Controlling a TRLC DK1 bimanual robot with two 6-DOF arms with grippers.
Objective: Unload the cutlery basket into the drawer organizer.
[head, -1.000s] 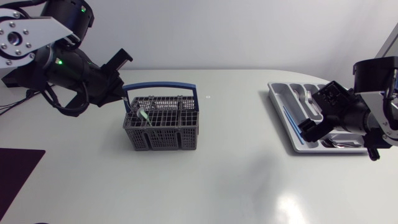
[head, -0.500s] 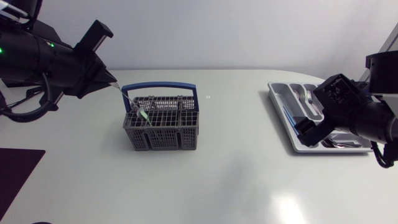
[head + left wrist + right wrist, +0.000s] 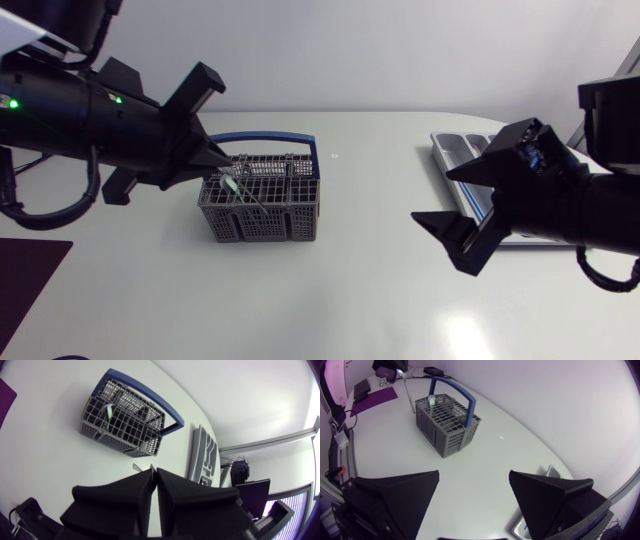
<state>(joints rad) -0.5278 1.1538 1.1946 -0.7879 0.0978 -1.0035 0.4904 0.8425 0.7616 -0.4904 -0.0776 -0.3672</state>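
Observation:
The grey cutlery basket (image 3: 268, 210) with a blue handle (image 3: 265, 138) stands left of the table's middle; a green-handled utensil (image 3: 230, 185) sticks up in its left part. My left gripper (image 3: 222, 163) hovers over the basket's left end, shut on a thin metal piece of cutlery (image 3: 136, 466) whose tip shows past the fingertips. My right gripper (image 3: 432, 195) hangs open and empty over the table, between the basket and the grey drawer organizer (image 3: 450, 148), hiding most of the organizer. In the right wrist view the basket (image 3: 447, 422) lies well ahead of the open right gripper (image 3: 475, 477).
A dark purple mat (image 3: 30, 280) lies at the table's left front edge. The organizer (image 3: 200, 455) holds some cutlery. Bare tabletop stretches between basket and organizer and along the front.
My left arm has risen from the basket's left side and swung back over it with the thin cutlery. My right arm lifted off the organizer and moved left, fingers still open.

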